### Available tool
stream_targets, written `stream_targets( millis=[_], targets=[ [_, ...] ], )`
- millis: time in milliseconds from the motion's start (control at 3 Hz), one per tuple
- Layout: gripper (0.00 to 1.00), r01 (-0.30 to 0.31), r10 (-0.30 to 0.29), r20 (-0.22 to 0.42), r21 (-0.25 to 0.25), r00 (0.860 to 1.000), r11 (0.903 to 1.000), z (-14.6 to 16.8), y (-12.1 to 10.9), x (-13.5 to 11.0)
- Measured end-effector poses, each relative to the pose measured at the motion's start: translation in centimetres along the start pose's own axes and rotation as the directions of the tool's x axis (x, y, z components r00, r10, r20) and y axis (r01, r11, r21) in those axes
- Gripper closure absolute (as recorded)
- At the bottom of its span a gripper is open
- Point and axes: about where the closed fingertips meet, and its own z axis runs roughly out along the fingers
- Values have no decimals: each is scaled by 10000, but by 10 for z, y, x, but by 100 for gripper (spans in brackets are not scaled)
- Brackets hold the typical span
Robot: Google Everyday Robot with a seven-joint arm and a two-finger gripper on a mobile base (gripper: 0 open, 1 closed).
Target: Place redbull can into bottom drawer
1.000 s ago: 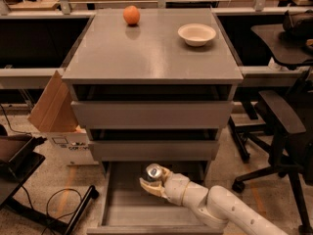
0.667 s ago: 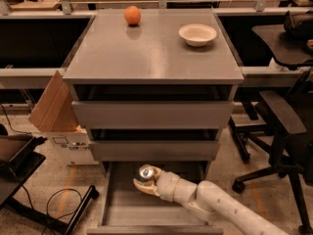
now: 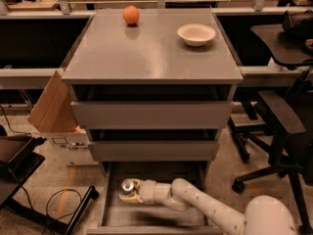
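We judge this the placing step: our gripper (image 3: pixel 129 194), fingers pinching the redbull can (image 3: pixel 128 185), hangs inside the open bottom drawer (image 3: pixel 113 214), so next we lower and release.

The white arm (image 3: pixel 205 208) stretches in from the lower right, low and nearly level. Its thick rounded segment (image 3: pixel 270 217) fills that corner of the view, and from there it narrows leftward through a bent joint to the wrist (image 3: pixel 159 192). The claw (image 3: pixel 130 192) points left and sits inside the open bottom drawer (image 3: pixel 146 216), towards its left side. Pale fingers (image 3: pixel 128 198) are clamped on the redbull can (image 3: pixel 128 185), held upright with its shiny top facing up.
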Motion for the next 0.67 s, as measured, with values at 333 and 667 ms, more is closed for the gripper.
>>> stream_targets(
  millis=[333, 667],
  targets=[
    [100, -520, 500, -292, -737, 9983, 9959, 27, 0, 57],
    [100, -1158, 1116, -762, -528, 9908, 9919, 39, -26, 125]
  ],
)
